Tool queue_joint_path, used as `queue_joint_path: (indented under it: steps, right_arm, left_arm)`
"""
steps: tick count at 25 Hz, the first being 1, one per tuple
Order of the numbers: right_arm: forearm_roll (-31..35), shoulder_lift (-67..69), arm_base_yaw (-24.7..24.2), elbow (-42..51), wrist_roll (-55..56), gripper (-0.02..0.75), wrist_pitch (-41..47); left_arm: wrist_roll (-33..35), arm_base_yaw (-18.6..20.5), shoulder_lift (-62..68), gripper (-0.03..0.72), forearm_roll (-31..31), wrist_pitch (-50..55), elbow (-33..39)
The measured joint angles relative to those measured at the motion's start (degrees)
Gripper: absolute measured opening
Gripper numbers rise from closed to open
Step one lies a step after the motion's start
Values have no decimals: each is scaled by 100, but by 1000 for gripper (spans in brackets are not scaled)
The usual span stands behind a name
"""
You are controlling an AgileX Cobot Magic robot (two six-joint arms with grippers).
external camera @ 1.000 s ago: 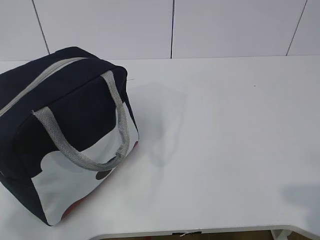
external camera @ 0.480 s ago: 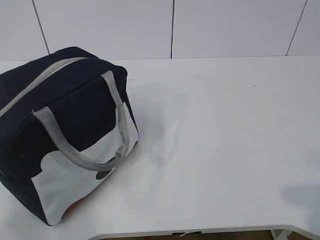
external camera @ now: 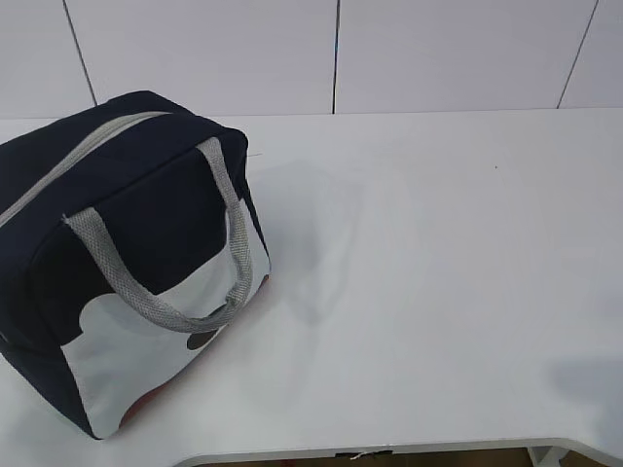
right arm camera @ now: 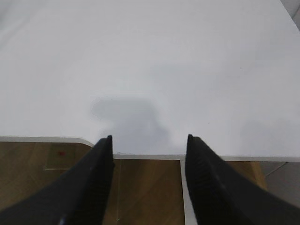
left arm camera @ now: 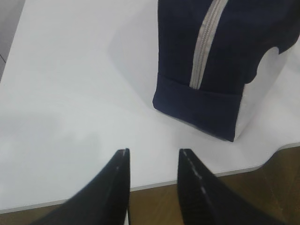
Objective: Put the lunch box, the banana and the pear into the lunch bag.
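Observation:
The navy lunch bag (external camera: pixel 136 195) stands at the table's left, with a white lower panel and grey handles (external camera: pixel 136 289). Its grey zipper (external camera: pixel 68 170) runs shut along the top. In the left wrist view the lunch bag (left arm camera: pixel 234 56) rises ahead and to the right, its zipper (left arm camera: pixel 204 47) ending low on the end face. My left gripper (left arm camera: pixel 153 152) is open and empty, short of the bag, above the table's near edge. My right gripper (right arm camera: pixel 150 138) hangs open and empty over the front edge. The lunch box, the banana and the pear are out of view.
The white table (external camera: pixel 438 272) stretches right of the bag. A grey panelled wall (external camera: pixel 438 49) closes the back. Brown floor (right arm camera: pixel 145 192) shows below the table's front edge, which has a cut-out near the right gripper.

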Motion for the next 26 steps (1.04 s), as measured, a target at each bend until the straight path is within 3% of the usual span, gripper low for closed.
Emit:
queue_joint_path:
  steps: [26]
  right_arm:
    - [0, 0, 0, 0, 0, 421, 0]
  left_arm:
    - [0, 0, 0, 242, 0, -10, 0]
